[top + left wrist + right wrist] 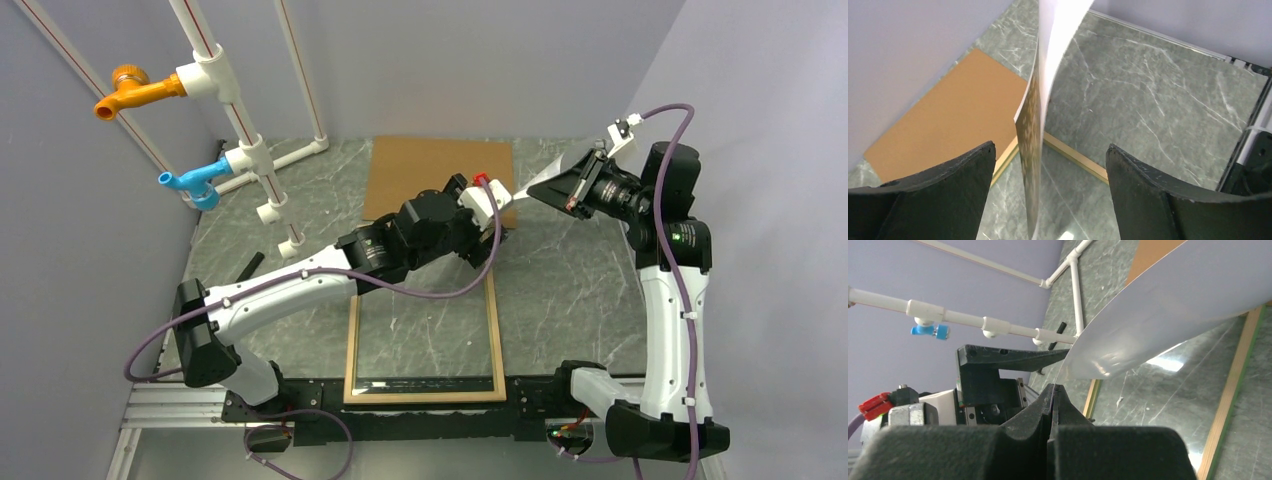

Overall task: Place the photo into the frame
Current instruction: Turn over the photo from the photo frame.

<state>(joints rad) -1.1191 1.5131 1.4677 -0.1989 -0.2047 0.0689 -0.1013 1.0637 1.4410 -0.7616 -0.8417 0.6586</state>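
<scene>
While the right hand (1053,392) pinches one edge of the photo (1173,305) between fully closed fingers, the sheet hangs in the air over the far end of the frame (424,391), bowed, with its plain white back towards the right wrist camera; being thin paper, it sags from that single grip. That frame lies flat on the grey marbled surface (570,290) between the two arm bases, pale wood face up, glass showing, apparently laid ready to receive the print; whether the sheet's lower edge touches the glass cannot be told. The left hand (1050,146) is spread wide and grips nothing; one finger stands on each side of the sheet, seen edge-on with its flowery face towards the left finger, probably placed to take a second hold and steady the paper. A brown backing board (430,170) lies flat beyond the frame, leaving the opening free; the photo is not yet in the frame.
</scene>
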